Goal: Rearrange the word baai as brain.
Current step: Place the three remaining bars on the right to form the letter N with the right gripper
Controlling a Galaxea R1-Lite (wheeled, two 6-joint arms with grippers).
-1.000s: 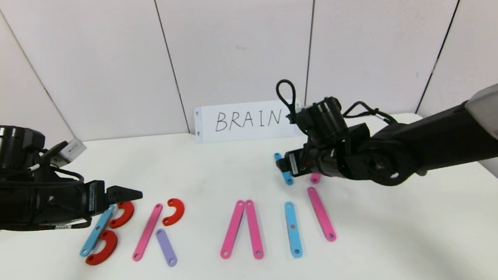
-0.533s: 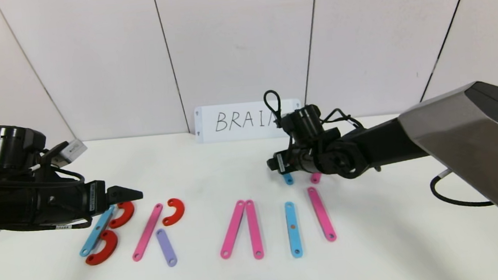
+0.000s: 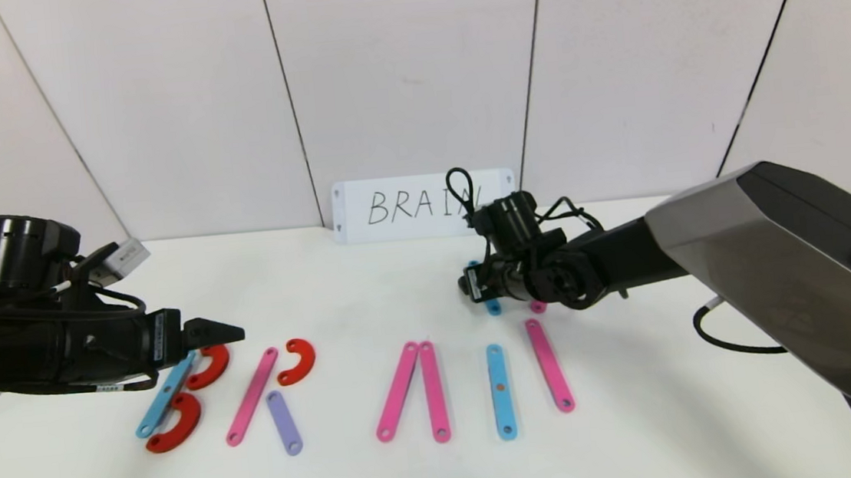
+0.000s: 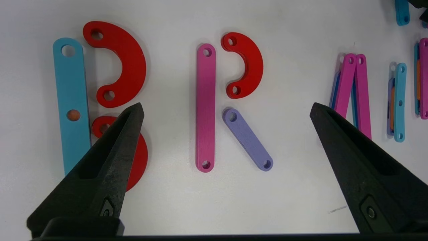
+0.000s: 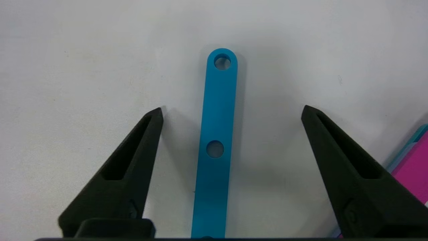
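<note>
Right hand (image 5: 230,110) spread, straddling blue bar (image 5: 215,147); bar's long axis parallel to fingers.

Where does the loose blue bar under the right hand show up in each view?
Head view: blue bar mostly hidden under the right hand, behind the letter row.
Left wrist view: one end only, at a far corner.
Right wrist view: centred between the open fingers.
Shared landmark: the neighbouring pink bar.

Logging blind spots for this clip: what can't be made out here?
- Head view: right gripper hidden by its own wrist.
- Head view: spare blue bar and pink piece mostly covered by that arm.
- Right wrist view: blue bar's near end cut off.
</note>
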